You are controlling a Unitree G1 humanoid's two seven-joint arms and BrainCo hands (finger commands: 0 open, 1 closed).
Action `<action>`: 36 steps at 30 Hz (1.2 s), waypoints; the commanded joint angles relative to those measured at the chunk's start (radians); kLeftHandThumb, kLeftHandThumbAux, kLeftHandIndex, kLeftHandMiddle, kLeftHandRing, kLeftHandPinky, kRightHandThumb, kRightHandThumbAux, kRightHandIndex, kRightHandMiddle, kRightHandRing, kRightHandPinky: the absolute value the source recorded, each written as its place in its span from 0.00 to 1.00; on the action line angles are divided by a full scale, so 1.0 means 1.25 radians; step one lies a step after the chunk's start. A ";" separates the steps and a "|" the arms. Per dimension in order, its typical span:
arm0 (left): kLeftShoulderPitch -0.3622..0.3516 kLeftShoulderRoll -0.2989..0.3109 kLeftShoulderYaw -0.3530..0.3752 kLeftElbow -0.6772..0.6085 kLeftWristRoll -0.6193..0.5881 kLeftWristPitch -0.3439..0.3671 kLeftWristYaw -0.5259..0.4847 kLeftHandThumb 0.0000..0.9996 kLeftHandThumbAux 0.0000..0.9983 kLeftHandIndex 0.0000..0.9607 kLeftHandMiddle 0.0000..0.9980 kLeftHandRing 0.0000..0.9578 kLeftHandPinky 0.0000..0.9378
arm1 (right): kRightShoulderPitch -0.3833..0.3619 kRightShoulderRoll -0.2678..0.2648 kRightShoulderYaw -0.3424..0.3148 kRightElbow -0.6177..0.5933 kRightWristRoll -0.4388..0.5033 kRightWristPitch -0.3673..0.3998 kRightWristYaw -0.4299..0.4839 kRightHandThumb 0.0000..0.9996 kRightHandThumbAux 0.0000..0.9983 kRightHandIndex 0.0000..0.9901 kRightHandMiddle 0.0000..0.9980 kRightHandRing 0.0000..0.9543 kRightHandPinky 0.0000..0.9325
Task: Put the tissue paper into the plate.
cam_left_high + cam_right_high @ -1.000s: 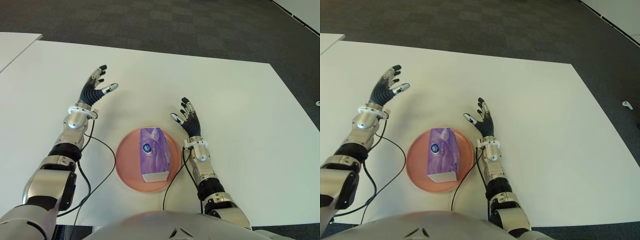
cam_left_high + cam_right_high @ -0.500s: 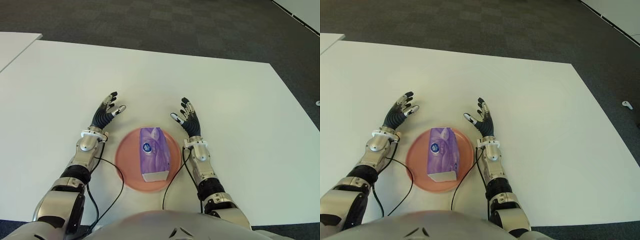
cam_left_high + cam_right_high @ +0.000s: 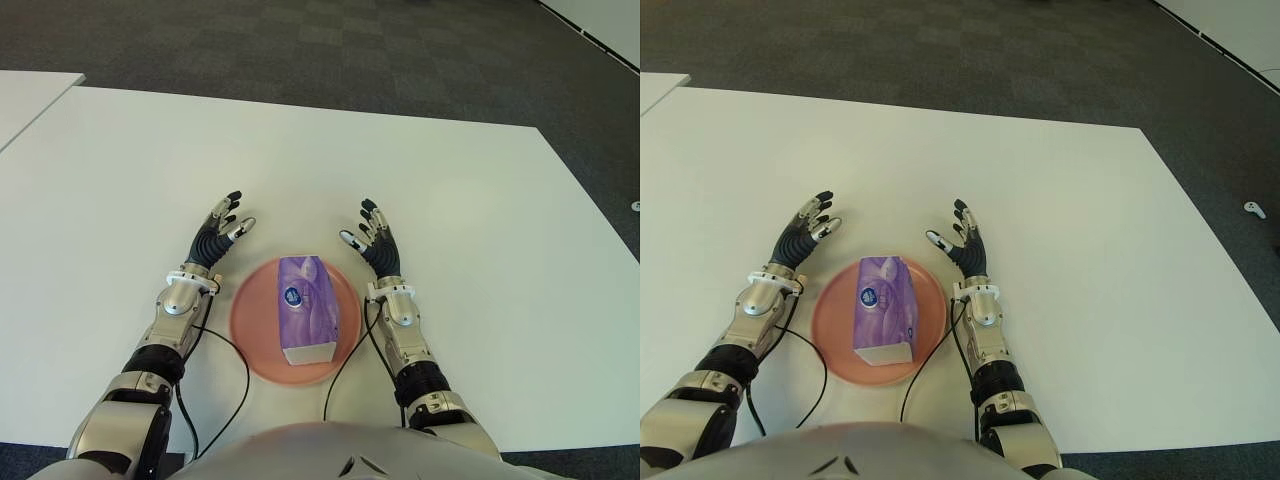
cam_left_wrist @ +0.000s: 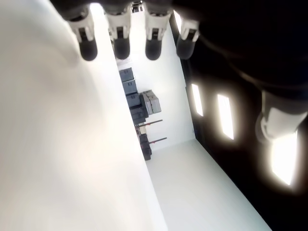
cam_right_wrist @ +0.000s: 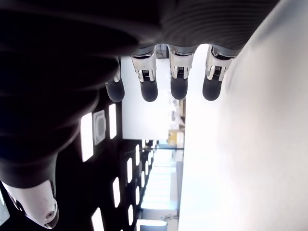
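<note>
Dark grey carpet surrounds the white table (image 3: 470, 200), whose near edge is partly hidden behind the robot's own torso at the bottom of both eye views. Only a corner of a second white surface (image 3: 25, 90) shows, cut off at the far left.

Both wrist views show little beyond fingertips against a bright, washed-out room; neither shows the plate or the tissue pack, though the left one has a stack of grey boxes in the background.

Fingers (image 4: 120, 45) of the left hand (image 3: 215, 240) are straight and spread, thumb held apart, holding nothing. Fingers (image 5: 178, 86) of the right hand (image 3: 375, 240) are likewise extended and spread, empty. Each hand points toward the table's far edge, with its forearm running back toward the near edge, one on either side of the plate. Whether the hands touch the table cannot be told. Black cables (image 3: 215, 350) trail from both wrists across the tabletop.

The purple tissue pack (image 3: 306, 322) lies flat inside the pink plate (image 3: 250, 330), lengthwise from near to far, close to the middle of the table's near edge, between the two forearms.
</note>
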 commanded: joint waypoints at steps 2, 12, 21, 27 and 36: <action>0.074 -0.055 -0.002 0.012 -0.025 0.013 -0.025 0.00 0.44 0.00 0.00 0.00 0.00 | 0.134 0.000 -0.008 0.068 0.016 0.110 0.009 0.20 0.68 0.01 0.00 0.00 0.00; 0.091 -0.078 0.005 -0.011 -0.029 0.009 -0.007 0.00 0.45 0.00 0.00 0.00 0.00 | 0.143 -0.003 -0.004 0.047 0.013 0.119 0.009 0.18 0.69 0.01 0.00 0.00 0.00; 0.147 -0.099 0.009 -0.097 -0.028 0.042 0.011 0.00 0.48 0.00 0.00 0.00 0.00 | 0.152 -0.001 0.001 0.024 0.007 0.130 -0.001 0.18 0.69 0.01 0.00 0.00 0.00; 0.203 -0.123 0.011 -0.177 -0.037 0.074 0.016 0.00 0.53 0.00 0.00 0.00 0.00 | 0.157 -0.001 0.003 0.011 0.006 0.142 -0.003 0.17 0.68 0.01 0.00 0.00 0.00; 0.247 -0.154 0.026 -0.259 -0.035 0.136 0.055 0.00 0.57 0.00 0.00 0.00 0.00 | 0.157 -0.002 0.003 0.011 -0.003 0.140 -0.021 0.17 0.69 0.01 0.00 0.00 0.00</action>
